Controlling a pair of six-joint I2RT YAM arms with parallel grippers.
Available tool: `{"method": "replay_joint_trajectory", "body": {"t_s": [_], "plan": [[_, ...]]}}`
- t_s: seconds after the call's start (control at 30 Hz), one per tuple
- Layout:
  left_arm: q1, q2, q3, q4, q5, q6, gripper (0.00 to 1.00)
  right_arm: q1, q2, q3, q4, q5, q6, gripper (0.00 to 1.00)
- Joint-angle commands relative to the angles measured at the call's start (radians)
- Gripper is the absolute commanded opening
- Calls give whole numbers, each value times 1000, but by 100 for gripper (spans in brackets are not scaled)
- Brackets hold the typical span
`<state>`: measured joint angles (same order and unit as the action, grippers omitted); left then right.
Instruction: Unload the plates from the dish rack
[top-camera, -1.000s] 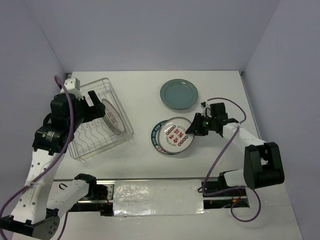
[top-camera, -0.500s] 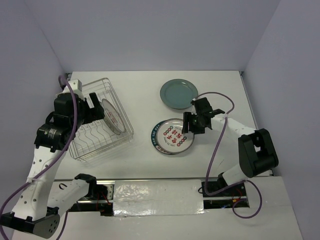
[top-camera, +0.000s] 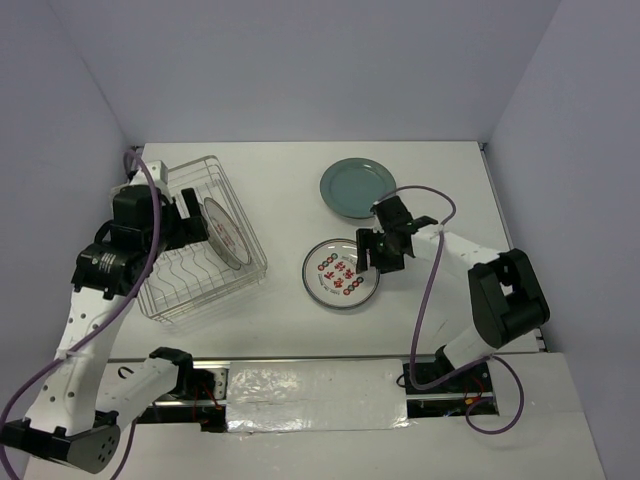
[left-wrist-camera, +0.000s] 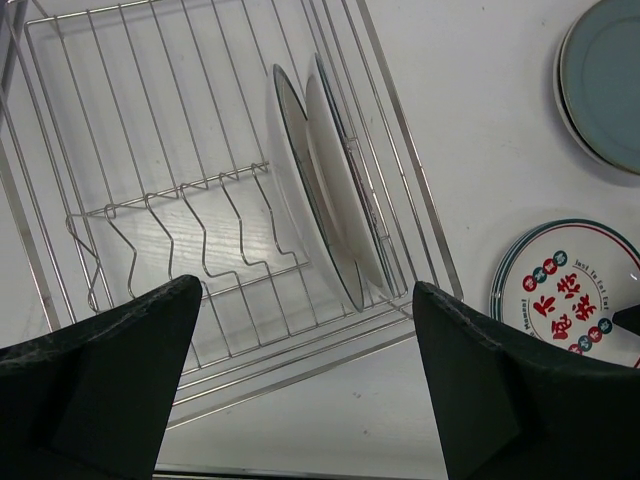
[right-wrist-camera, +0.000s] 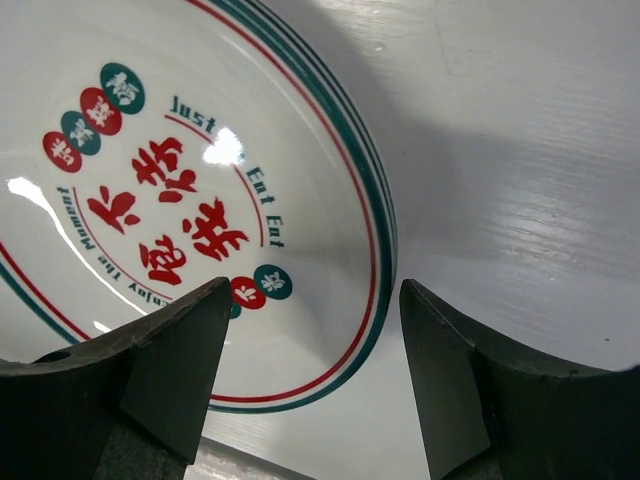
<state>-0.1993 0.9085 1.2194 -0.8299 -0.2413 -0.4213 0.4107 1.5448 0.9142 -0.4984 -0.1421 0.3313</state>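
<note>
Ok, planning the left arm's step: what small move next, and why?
Probably lower the open left gripper onto the rim of one of the two upright white round plates in the square silver wire dish rack: they stand there, while the red-lettered white plate and the grey-teal round plate already lie outside it.

A square silver wire dish rack (top-camera: 190, 282) sits at the left of the table, turned at an angle. Two round plates (left-wrist-camera: 335, 195) stand on edge, close together, at its right end. A plain grey-teal round plate (top-camera: 357, 187) lies flat, farther back and right of centre. A white round plate (top-camera: 342, 273) with red characters and red-and-teal rim lines lies flat nearer, apart from the rack's right side.
</note>
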Motion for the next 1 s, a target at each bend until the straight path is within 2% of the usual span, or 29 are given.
{"method": "replay_joint_trajectory", "body": {"t_s": [0.0, 0.07, 0.1, 0.3, 0.43, 0.57, 0.67, 0.97], "plan": [[1, 12, 6, 18, 5, 10, 100, 19, -25, 44, 9, -36, 0, 76], [1, 13, 2, 15, -4, 7, 100, 19, -37, 49, -11, -21, -3, 76], [1, 16, -3, 14, -9, 0, 100, 20, -44, 48, -18, 36, 6, 76], [1, 44, -43, 28, -65, -57, 94, 20, -207, 64, -75, 171, 38, 77], [0, 70, -66, 69, -96, -115, 81, 23, -258, 104, -135, 185, 28, 77], [-2, 127, -87, 115, -112, -171, 79, 31, -322, 97, -143, 188, 22, 77], [-2, 155, -96, 147, -163, -208, 72, 37, -347, 91, -152, 180, 15, 77], [-2, 216, -127, 172, -205, -249, 58, 43, -377, 69, -147, 173, -8, 77]]}}
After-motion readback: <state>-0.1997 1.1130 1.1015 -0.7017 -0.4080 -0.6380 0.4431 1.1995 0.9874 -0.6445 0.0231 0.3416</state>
